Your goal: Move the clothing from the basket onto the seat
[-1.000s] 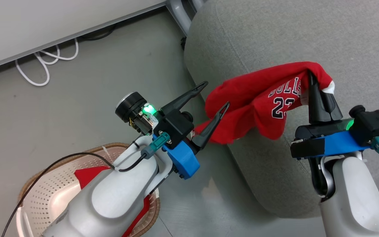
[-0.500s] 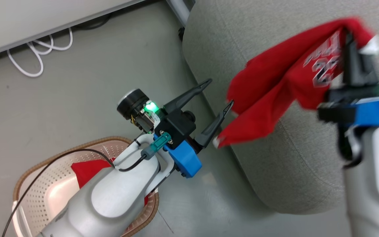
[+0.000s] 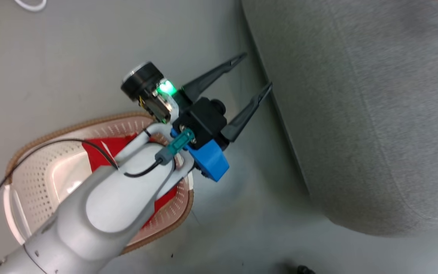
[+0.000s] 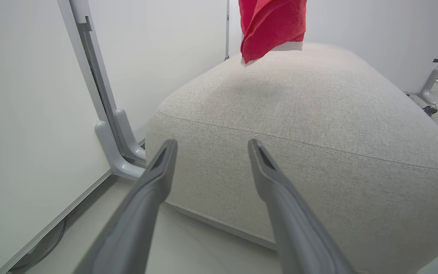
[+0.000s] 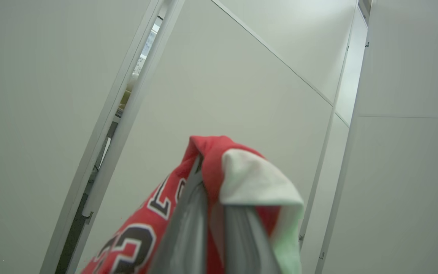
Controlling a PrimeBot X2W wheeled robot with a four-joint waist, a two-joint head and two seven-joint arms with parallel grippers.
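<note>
The jaws of the right gripper (image 5: 214, 190) are clamped on a fold of the red jersey (image 5: 135, 239). The jaws of the left gripper (image 3: 255, 71) are spread wide with nothing between them, pointed at the side of the grey seat (image 3: 356, 114). In the left wrist view the red jersey is seen hanging over the far top of the grey seat. A second red garment (image 3: 101, 150) is left in the basket (image 3: 32, 179), partly hidden under the left forearm (image 3: 120, 198), on the floor (image 3: 51, 57) near the seat.

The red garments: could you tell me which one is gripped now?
The lettered jersey, clamped by the right gripper, jaws shut; the other red garment lies in the basket.
</note>
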